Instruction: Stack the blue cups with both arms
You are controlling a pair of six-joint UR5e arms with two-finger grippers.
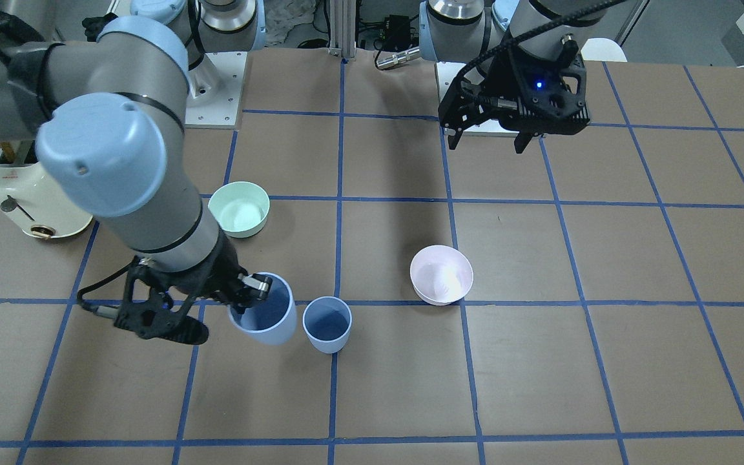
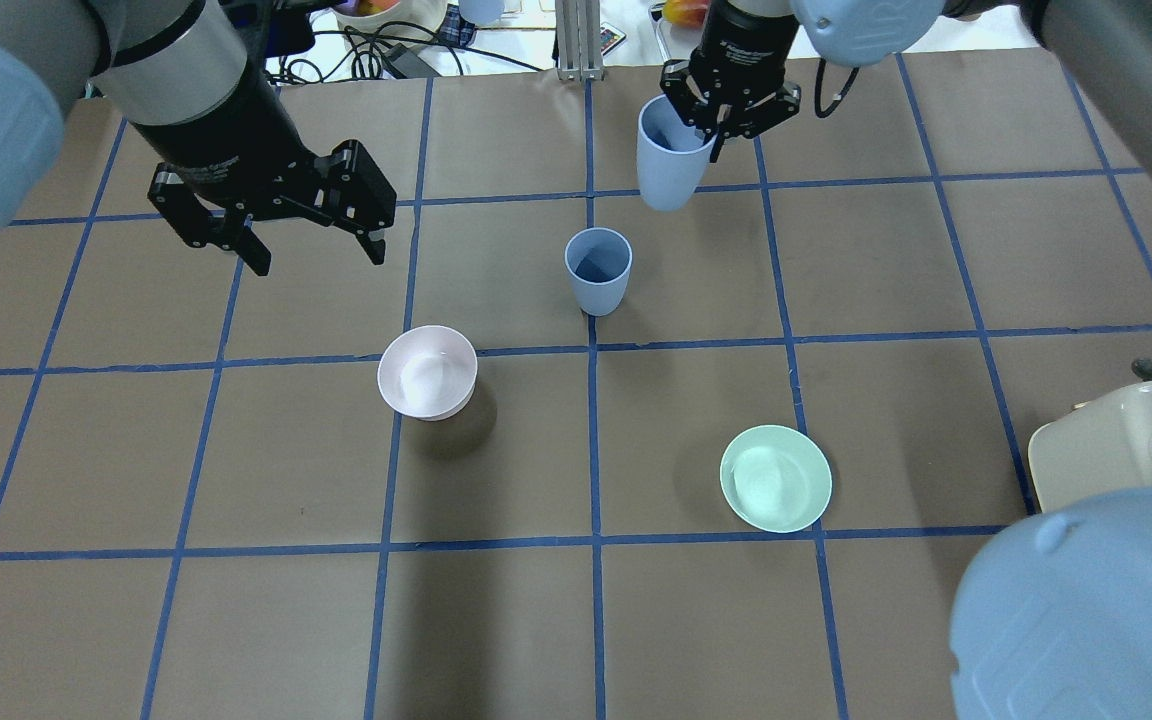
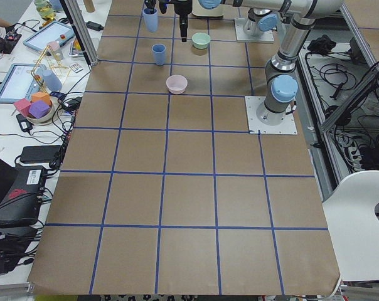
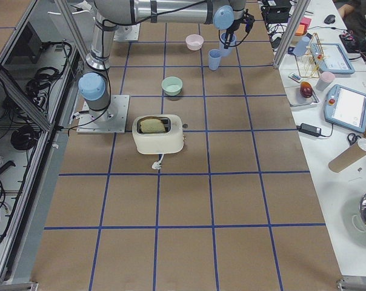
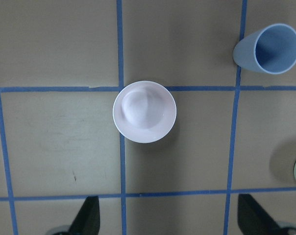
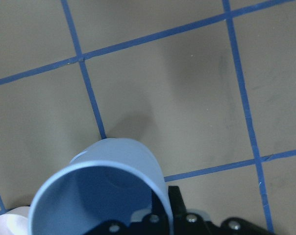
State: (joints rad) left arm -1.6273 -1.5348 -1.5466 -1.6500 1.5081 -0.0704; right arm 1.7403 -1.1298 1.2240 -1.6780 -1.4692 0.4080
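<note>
One blue cup stands upright on the table, also seen in the front view and the left wrist view. My right gripper is shut on the rim of the other blue cup, one finger inside and one outside. It holds the cup off the table beside the standing cup and farther from the robot; the front view shows both. The held cup fills the lower left of the right wrist view. My left gripper is open and empty, hovering above the table.
A pale pink bowl sits below the left gripper. A mint-green bowl and a cream toaster sit on the right arm's side. Blue tape lines grid the brown table.
</note>
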